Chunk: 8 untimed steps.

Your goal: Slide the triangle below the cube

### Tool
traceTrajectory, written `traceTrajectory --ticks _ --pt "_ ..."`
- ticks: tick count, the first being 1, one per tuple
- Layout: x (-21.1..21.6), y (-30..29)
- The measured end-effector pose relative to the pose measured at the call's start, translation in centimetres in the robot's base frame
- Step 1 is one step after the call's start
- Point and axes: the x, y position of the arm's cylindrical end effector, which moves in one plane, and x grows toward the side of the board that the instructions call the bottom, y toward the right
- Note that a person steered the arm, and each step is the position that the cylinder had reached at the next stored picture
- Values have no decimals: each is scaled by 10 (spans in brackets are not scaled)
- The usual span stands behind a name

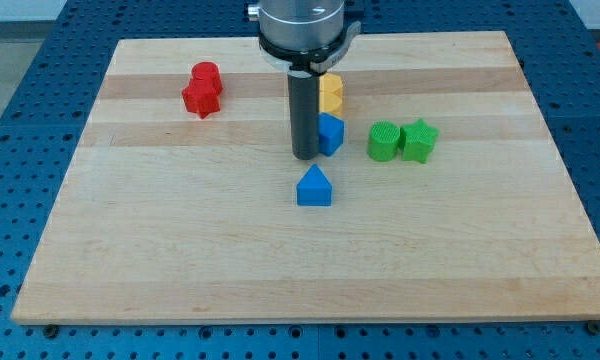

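The blue triangle [314,188] sits near the middle of the wooden board [180,250], a bit toward the view's bottom. Its pointy end points toward the view's top, and its flat side faces the view's bottom. It looks about as tall as it is wide, so I cannot tell a long side. Just above it, toward the view's top, is the blue cube [330,133]. The two are near each other but not touching. My tip [304,157] is right beside the cube, on its left side in the view, and it looks like it touches the cube or almost does. My tip is above the triangle and apart from it. There is no gripper here, just a straight dark rod, so nothing is pinched or held. A yellow block [330,94] sits just behind the cube, toward the view's top. To the view's right are two green blocks, a round-looking one [383,141] and a star [419,139], side by side and touching. Far to the view's left are two red blocks [203,89] pressed together.
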Motion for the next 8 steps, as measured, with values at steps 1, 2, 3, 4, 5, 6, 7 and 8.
traceTrajectory --ticks 1,2,3,4,5,6,7,8 --pt "0 -16" --pt "14 -37" --pt "48 -43" --pt "81 -43" --pt "88 -30" --pt "88 1" --pt "88 19" --pt "85 20"
